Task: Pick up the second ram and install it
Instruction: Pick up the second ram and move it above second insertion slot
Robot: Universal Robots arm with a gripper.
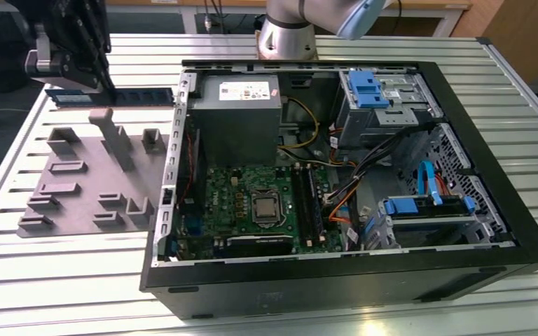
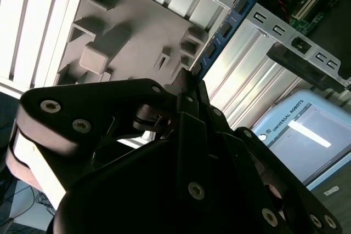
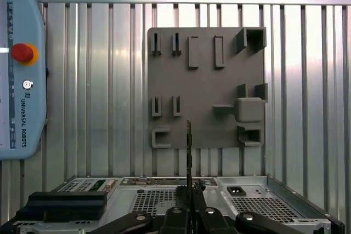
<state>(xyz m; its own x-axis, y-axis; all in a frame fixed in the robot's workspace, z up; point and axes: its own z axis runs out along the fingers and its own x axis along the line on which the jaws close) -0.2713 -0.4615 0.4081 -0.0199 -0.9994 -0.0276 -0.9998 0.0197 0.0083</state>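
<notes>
**Ram stick pinched beside the open computer case**

A ribbed aluminium table [image 1: 26, 280] carries the open computer case [image 1: 344, 297], which lies on its side. Outside the case, off its wall on the exterior view's left, the gripper [image 1: 66, 87] is closed on the second ram [image 1: 138, 96]. It pinches the board near its middle, so the board hangs level above the table, clear of the grey fixture plate [image 1: 82, 189] beside the case. We judge the stick light and stiff but fragile, best held by its edges, off chips and contacts. Inside the case, the black memory slots [image 1: 304, 203] lie between the processor socket [image 1: 266, 208] and a tangle of cables [image 1: 344, 189]. We think those cables and the power supply [image 1: 236, 105] crowd the way in
</notes>
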